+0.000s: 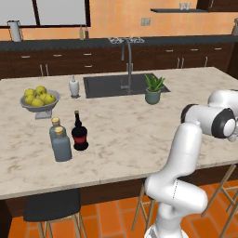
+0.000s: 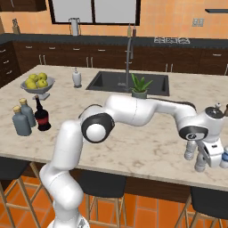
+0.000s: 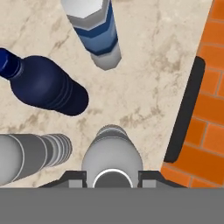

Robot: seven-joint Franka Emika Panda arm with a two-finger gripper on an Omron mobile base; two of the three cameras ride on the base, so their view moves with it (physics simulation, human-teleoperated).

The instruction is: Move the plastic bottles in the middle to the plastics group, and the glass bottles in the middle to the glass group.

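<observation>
My gripper is low over the right end of the island, near its front edge, and is shut on a pale plastic bottle with a dark grey, white-rimmed cap that stands on the marble. Right beside it stands another pale grey plastic bottle. A dark blue bottle and a blue-banded bottle stand close by in the plastics group. Far to the left, the dark glass bottle with a red label stands next to the two grey-blue corked bottles of the glass group.
A bowl of lemons, a white soap dispenser, the sink with its faucet and a potted plant are on the island. The counter edge, a dark stool and the orange floor lie just beside my gripper.
</observation>
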